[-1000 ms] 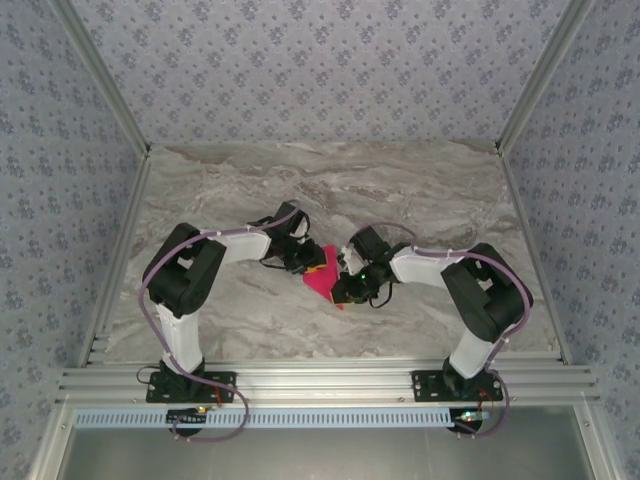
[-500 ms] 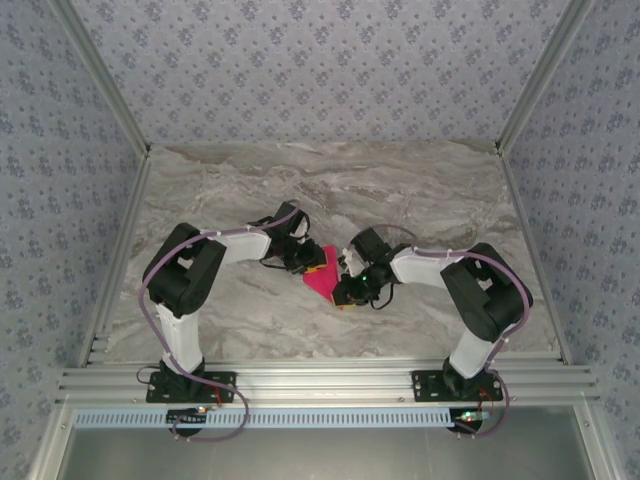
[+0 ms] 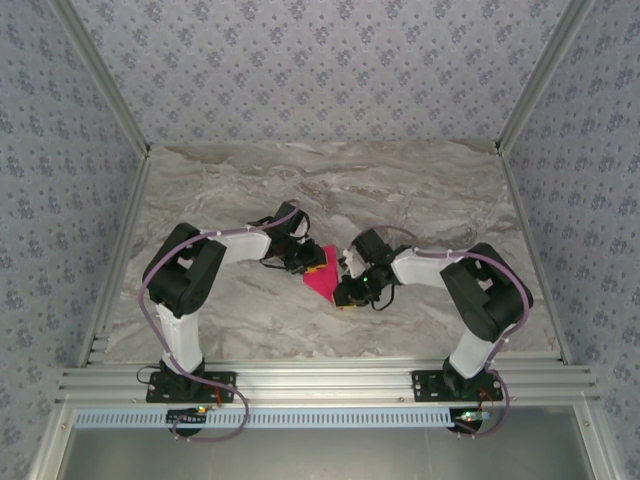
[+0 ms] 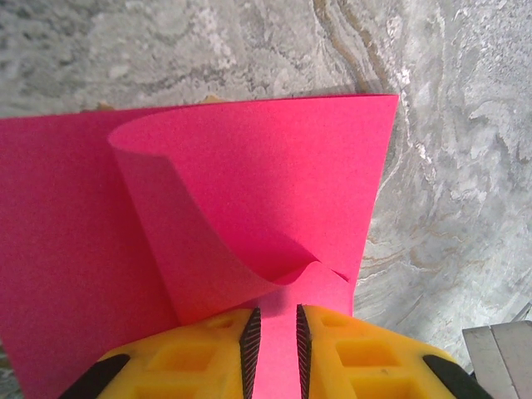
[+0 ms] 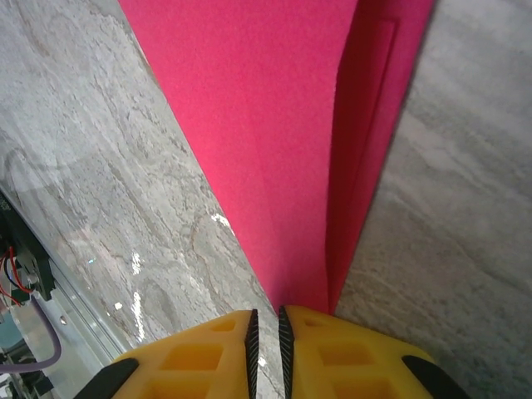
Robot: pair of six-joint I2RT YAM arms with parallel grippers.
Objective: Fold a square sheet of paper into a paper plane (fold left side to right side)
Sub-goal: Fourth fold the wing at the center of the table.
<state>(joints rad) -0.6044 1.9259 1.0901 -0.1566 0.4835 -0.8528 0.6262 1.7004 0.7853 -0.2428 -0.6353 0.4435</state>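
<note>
Magenta paper [image 4: 274, 191]: left fingers [image 4: 208, 362] at curled flap; right fingers [image 5: 208, 353] at folded tip.

Grey marbled tabletop [image 3: 420, 190], floral-patterned walls [image 3: 320, 70], aluminium rail [image 3: 320, 380] at near edge

From above, the left jaws and right jaws hide the edges of the square sheet of paper [image 3: 320, 280], its folds too small to read. Both wrist views crop the sheet; whether either pair grips it is unclear
</note>
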